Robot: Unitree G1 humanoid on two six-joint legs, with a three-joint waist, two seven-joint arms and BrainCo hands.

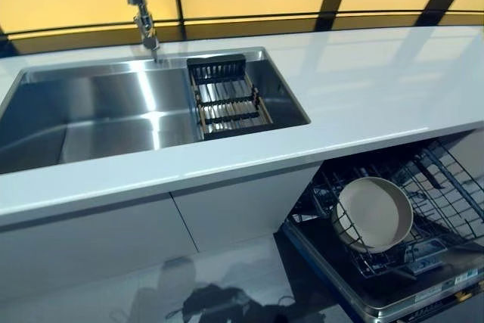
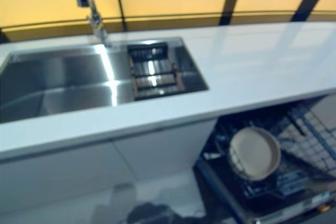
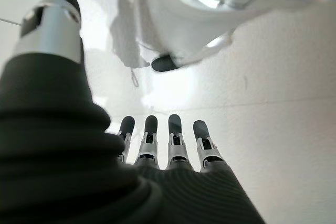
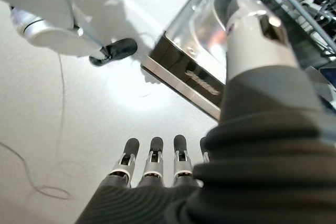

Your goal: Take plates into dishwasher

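A cream plate (image 1: 373, 214) lies face up in the wire rack (image 1: 446, 187) of the open dishwasher under the counter at the lower right; it also shows in the right eye view (image 2: 255, 153). My left hand (image 3: 165, 145) hangs down over the pale floor with straight fingers and holds nothing. My right hand (image 4: 157, 163) also hangs with straight fingers and holds nothing, beside the corner of the lowered dishwasher door (image 4: 189, 72). Neither hand shows in the eye views.
A steel sink (image 1: 91, 111) with a tap (image 1: 142, 13) is set in the white counter (image 1: 378, 81). A dark drying rack (image 1: 225, 97) sits in the sink's right end. White cabinet doors (image 1: 151, 232) stand below the counter.
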